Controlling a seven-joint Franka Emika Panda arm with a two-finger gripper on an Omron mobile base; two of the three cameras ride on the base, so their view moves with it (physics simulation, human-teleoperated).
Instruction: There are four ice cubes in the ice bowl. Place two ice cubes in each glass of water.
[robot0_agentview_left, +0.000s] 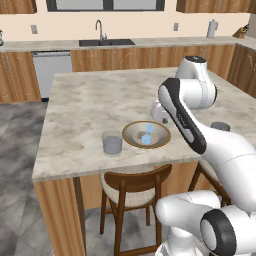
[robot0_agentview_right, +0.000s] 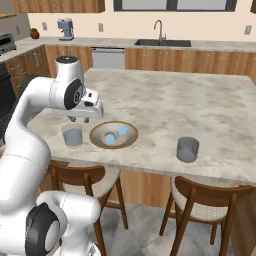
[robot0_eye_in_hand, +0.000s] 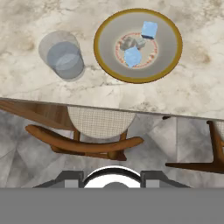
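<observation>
The ice bowl (robot0_eye_in_hand: 168, 61) (robot0_agentview_left: 131, 140) (robot0_agentview_right: 129, 140), wood-rimmed, stands near the counter's front edge. Two light-blue ice cubes (robot0_eye_in_hand: 149, 29) (robot0_eye_in_hand: 132, 57) lie in it, with greyish translucent lumps (robot0_eye_in_hand: 131, 43) between them that I cannot tell apart. One glass of water (robot0_eye_in_hand: 65, 61) (robot0_agentview_left: 112, 143) (robot0_agentview_right: 72, 136) stands just left of the bowl. The other glass (robot0_agentview_right: 188, 149) (robot0_agentview_left: 220, 126) stands far to the right, half hidden by my arm in the left base view. My gripper (robot0_agentview_right: 80, 119) hangs pointing down, high up, on my side of the counter's front edge. Its fingers are too small to read, and I see nothing in them.
Two wooden stools (robot0_agentview_right: 82, 180) (robot0_agentview_right: 210, 200) are tucked under the counter's front edge (robot0_eye_in_hand: 109, 107). The island counter (robot0_agentview_left: 95, 100) stretches bare behind the bowl. A sink (robot0_agentview_left: 106, 42) and cabinets line the far wall.
</observation>
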